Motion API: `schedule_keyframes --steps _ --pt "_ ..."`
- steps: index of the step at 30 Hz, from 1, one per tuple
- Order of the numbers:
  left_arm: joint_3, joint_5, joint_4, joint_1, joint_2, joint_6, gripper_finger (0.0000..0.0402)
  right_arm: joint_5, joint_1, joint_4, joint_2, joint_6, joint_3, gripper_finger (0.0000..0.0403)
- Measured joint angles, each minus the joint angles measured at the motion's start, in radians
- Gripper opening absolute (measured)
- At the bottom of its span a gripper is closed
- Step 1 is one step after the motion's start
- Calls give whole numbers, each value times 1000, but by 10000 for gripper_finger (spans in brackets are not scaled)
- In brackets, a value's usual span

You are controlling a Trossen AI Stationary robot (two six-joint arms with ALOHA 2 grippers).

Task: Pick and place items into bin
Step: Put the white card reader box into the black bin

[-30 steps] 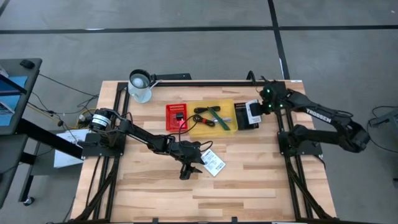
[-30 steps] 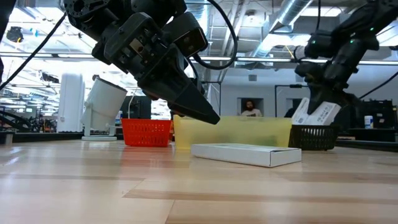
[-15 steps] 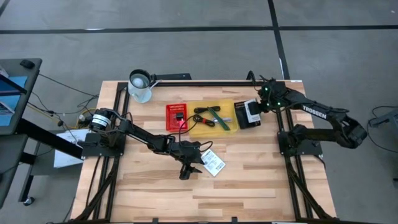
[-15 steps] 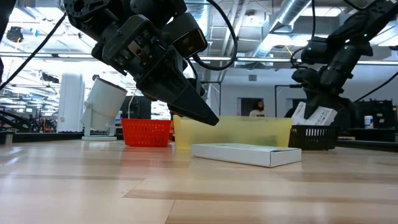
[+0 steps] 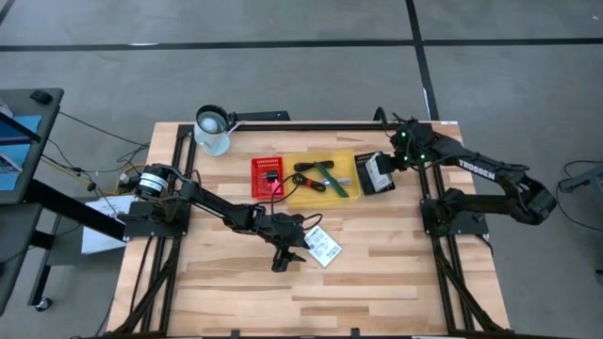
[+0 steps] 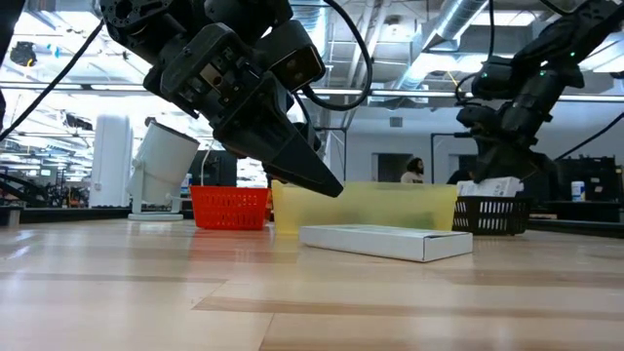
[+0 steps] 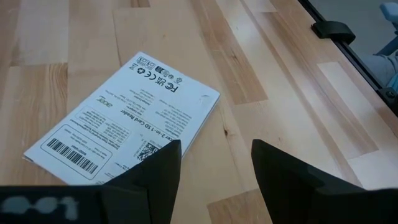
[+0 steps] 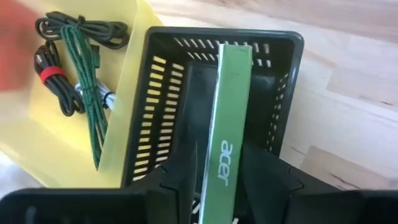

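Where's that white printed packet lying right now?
From above, the packet lies flat on the wooden table near its middle, just in front of the yellow bin, right beside the left end effector.

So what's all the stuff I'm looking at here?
Table: one, pale wood.
Mug: one, white, far left corner.
Red basket: one, mid-table.
Yellow bin: one, beside the red basket, holding cables, black and green.
Black basket: one, right of the yellow bin.
Acer box: one, green-edged, going into the black basket.
White packet: one, flat on the table.
Left gripper: open, by the packet.
Right gripper: over the black basket.
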Motion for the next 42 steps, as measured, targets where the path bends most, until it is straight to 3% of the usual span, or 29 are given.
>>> schedule_keyframes --steps 7,16,21,31,35,42 --pt "0 0 -3 0 0 -1 187 15 0 -84 -37 -9 107 118" --pt "0 0 -27 -7 0 -3 187 179 71 -260 -149 -35 264 118" --pt "0 0 -28 -17 0 -3 187 225 217 -276 -229 -14 265 118" --pt "0 0 -22 -28 0 -3 187 484 647 -252 -263 216 190 118" --pt "0 -2 -5 -39 0 -7 187 549 811 -117 -230 318 90 118" --pt "0 -72 11 -54 0 -108 187 646 1036 290 -96 420 -66 118"
